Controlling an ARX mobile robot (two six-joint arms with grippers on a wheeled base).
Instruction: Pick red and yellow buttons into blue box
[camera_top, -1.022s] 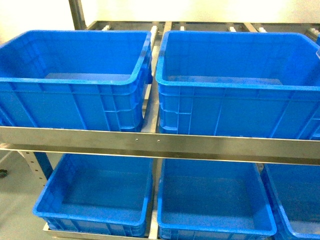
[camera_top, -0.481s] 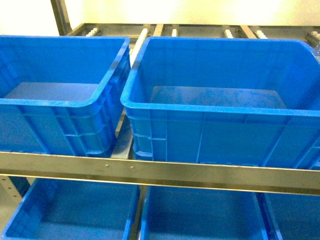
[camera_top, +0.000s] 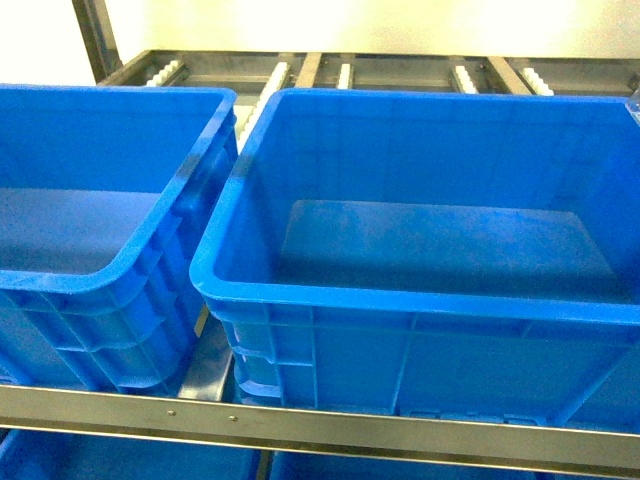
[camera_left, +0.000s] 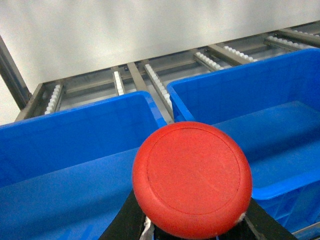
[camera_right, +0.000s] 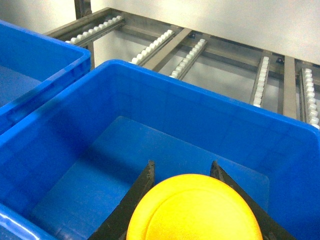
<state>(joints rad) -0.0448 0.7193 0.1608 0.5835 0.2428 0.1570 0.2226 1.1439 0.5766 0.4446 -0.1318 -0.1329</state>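
Note:
The red button (camera_left: 192, 180) fills the lower middle of the left wrist view, and my left gripper (camera_left: 194, 227) is shut on its body below the cap. It hangs above the gap between two blue crates. My right gripper (camera_right: 182, 165) is shut on the yellow button (camera_right: 195, 212), whose cap sits between the two black fingers (camera_right: 142, 182). That button hangs over the inside of the blue box (camera_right: 200, 95), which shows nothing on its floor. In the head view this blue box (camera_top: 400, 297) stands at centre right. Neither gripper appears in that view.
A second deep blue crate (camera_top: 110, 270) stands to the left, almost touching the blue box. A steel shelf rail (camera_top: 320, 425) runs across the front. Roller tracks (camera_right: 187, 55) and a pale wall lie behind the crates. Tops of lower-shelf crates (camera_top: 120, 462) show at the bottom edge.
The head view has closed in on the upper shelf. The crates look larger and lower in the frame, and the lower shelf's crates have nearly dropped out of view.

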